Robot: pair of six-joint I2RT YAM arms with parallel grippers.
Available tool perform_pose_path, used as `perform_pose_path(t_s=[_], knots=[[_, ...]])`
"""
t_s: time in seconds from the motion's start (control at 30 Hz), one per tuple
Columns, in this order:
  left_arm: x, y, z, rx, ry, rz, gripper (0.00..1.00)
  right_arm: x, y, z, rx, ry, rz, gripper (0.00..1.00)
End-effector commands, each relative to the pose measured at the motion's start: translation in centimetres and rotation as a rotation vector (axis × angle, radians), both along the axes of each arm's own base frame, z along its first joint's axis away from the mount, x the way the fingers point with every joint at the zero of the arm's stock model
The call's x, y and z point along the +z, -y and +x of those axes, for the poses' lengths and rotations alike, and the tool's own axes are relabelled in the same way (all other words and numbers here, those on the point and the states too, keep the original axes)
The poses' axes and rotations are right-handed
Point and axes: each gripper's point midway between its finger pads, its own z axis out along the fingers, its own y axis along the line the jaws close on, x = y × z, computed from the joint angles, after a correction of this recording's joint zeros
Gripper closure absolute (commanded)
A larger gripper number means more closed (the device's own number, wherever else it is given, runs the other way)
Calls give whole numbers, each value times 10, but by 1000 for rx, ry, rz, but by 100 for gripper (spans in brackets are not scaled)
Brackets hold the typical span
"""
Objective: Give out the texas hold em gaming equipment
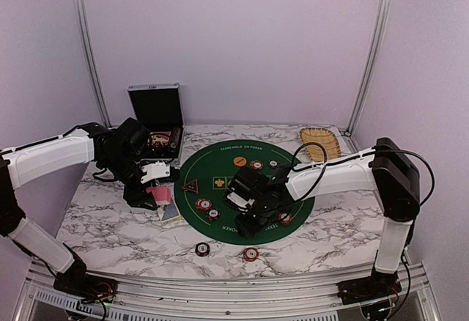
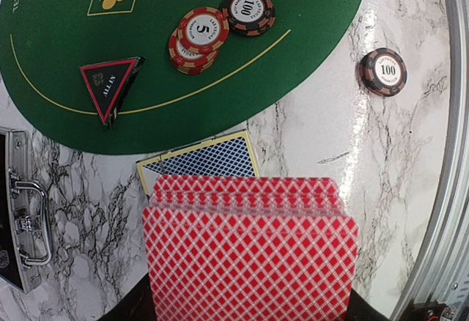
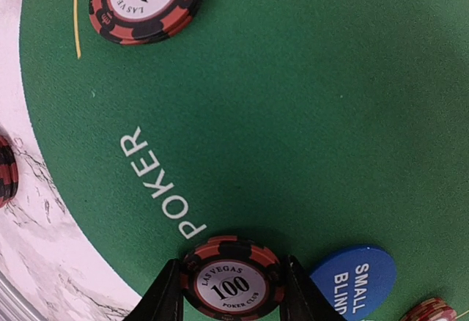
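My left gripper [image 1: 156, 189] is shut on a fanned stack of red-backed cards [image 2: 249, 248], which hides its fingers, and holds it over the marble left of the green mat [image 1: 220, 167]. A blue-backed card [image 2: 201, 161] lies on the table under it. My right gripper [image 3: 233, 262] is shut on a red-and-black 100 chip [image 3: 233, 283] low over the mat's near edge, beside the blue small-blind button [image 3: 353, 281]. The dark triangular marker [image 2: 110, 86], a 5-chip stack [image 2: 199, 35] and a 100 chip [image 2: 248, 9] lie on the mat. The orange button [image 1: 239, 160] lies at the far side.
The open black case [image 1: 155, 108] stands at the back left and the wicker basket [image 1: 320, 142] at the back right. Two chips [image 1: 202, 248] [image 1: 250, 253] lie on the marble near the front edge. Another 100 chip [image 3: 145, 2] lies on the mat.
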Motion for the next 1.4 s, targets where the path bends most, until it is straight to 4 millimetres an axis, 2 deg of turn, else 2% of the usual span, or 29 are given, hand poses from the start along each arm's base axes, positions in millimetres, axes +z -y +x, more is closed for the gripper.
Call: perform_pose_path(t_s=[0.0, 0.1, 0.23, 0.37, 0.6, 0.8, 1.0, 1.13, 1.37], knots=[[19, 3, -1, -10, 18, -40, 100, -8, 10, 7, -41, 13, -22, 83], [19, 4, -1, -11, 16, -42, 100, -8, 11, 7, -43, 11, -22, 63], [18, 4, -1, -12, 12, -41, 100, 2, 7, 9, -43, 21, -7, 43], [18, 3, -2, -13, 12, -41, 100, 26, -2, 18, -51, 49, 35, 34], [19, 6, -2, -18, 5, -52, 100, 75, -22, 32, -93, 85, 153, 30], [17, 10, -4, -23, 5, -50, 100, 112, -52, 37, -138, 37, 329, 23], [19, 13, 5, -10, 99, -40, 100, 132, -73, 46, -201, -122, 567, 19], [21, 17, 5, -6, 108, -47, 100, 142, -91, 43, -190, -226, 722, 17], [14, 21, 5, 2, 140, -11, 100, 151, -118, 33, -145, -379, 861, 15]])
